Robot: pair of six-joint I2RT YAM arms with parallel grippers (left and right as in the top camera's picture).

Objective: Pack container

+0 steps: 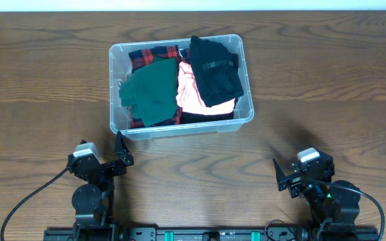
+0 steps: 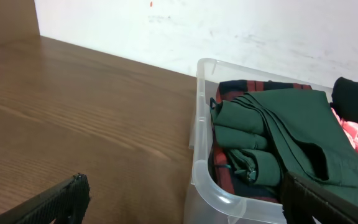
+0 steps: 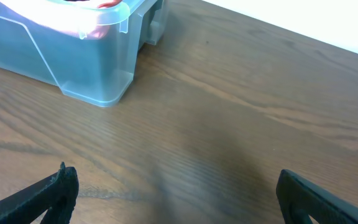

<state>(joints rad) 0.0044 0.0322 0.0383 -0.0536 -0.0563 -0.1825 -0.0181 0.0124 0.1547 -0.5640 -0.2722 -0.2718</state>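
Brown wooden table (image 1: 45,80) is bearing a large clear plastic rectangular container (image 1: 115,120); left gripper (image 1: 122,152) and right gripper (image 1: 281,177) are gaping empty. The crumpled black garment (image 1: 214,77) is resting on top of the other clothes in the container.

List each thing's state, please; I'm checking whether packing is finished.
container, upright, lidless, holding clothes
green garment, folded, on top at the left
plaid garment, mostly buried underneath
pink garment, partly under the black garment
black garment, bunched on top at the right
left gripper, open, empty, near the container's front corner
right gripper, open, empty, apart from the container
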